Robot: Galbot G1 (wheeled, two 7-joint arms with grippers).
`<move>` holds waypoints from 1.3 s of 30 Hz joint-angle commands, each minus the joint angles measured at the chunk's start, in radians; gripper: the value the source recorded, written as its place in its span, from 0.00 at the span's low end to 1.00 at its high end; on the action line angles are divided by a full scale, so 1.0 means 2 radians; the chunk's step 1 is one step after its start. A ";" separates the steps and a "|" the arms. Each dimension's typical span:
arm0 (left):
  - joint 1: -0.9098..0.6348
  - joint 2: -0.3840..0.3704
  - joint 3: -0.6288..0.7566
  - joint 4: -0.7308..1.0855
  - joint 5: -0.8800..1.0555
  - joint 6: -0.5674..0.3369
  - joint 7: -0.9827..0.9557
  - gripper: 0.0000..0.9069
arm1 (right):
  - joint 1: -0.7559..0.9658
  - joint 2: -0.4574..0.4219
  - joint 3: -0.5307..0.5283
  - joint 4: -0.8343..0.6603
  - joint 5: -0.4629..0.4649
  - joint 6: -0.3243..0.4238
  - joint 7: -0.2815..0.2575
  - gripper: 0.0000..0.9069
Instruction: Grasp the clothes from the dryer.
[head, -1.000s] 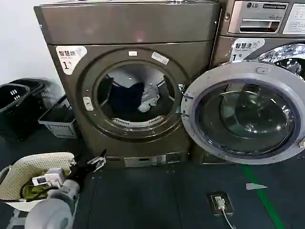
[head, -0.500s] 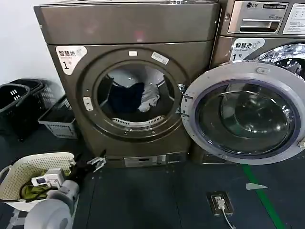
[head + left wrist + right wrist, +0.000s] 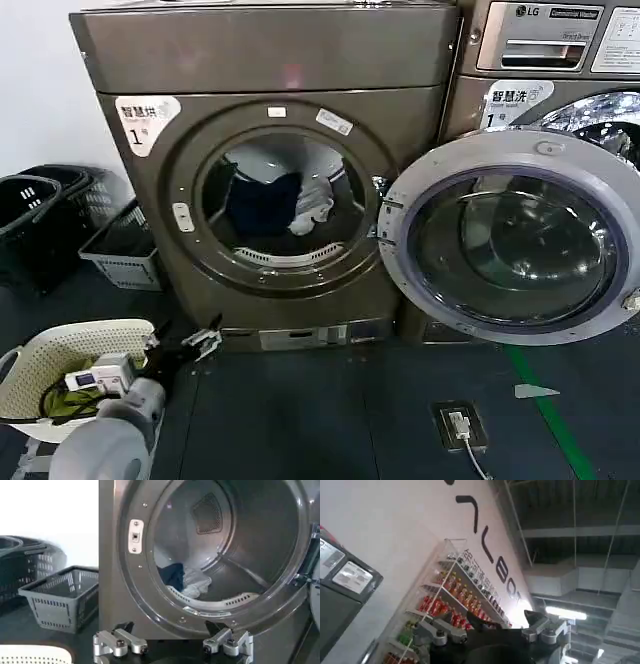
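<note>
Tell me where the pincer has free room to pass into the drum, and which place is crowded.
The dryer porthole is open, the door swung aside. Free room lies in the drum's upper part and beside the clothes toward the hinge. The left pincer, open, is low before the dryer. Crowded: the floor by the white basket and grey baskets.

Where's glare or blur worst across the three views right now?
Head view: room reflections on the open grey-rimmed glass door; dark navy and white clothes sit in drum shadow. Left wrist view: wall blown out white, black basket smeared. Right wrist view: ceiling light flares.
</note>
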 commanded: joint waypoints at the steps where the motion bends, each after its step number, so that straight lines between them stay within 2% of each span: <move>1: 0.001 0.000 0.000 -0.001 0.001 0.024 0.001 1.00 | 0.000 0.001 0.000 0.000 0.002 0.001 -0.001 1.00; 39: 0.000 0.000 0.002 0.000 0.001 0.024 0.003 1.00 | 0.003 0.003 -0.005 0.004 0.006 0.013 -0.010 1.00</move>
